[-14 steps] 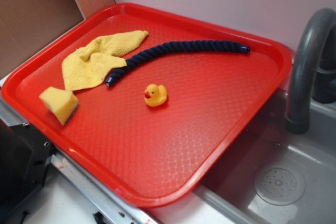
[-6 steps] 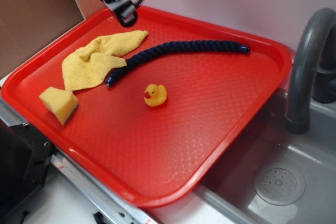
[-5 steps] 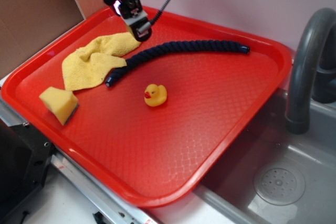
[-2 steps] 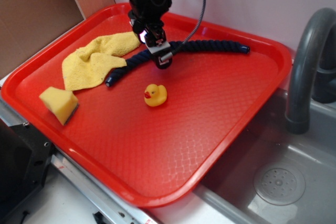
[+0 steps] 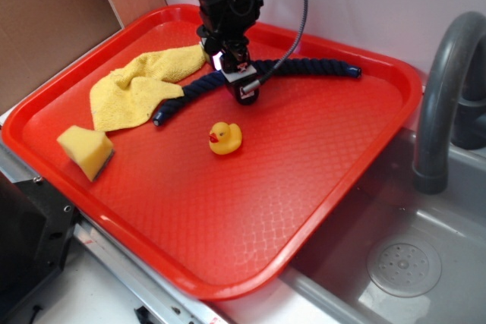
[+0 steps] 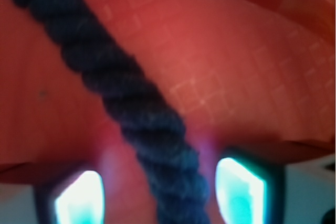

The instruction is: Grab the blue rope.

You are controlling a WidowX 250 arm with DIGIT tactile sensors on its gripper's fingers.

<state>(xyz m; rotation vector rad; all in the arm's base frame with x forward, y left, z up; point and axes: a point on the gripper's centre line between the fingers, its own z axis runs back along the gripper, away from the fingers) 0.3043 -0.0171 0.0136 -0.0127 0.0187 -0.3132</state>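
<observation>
**Tally on the tray**

One red tray. On it: one blue rope, one yellow duck, one yellow cloth, one yellow sponge. Above the rope: one gripper. Beside the tray: one grey sink with one dark faucet.

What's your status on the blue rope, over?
Gripper open, down over mid-rope. Blue rope runs between the fingers, not yet clamped, flat on the red tray. Yellow duck and yellow towel nearby, not blocking.
</observation>
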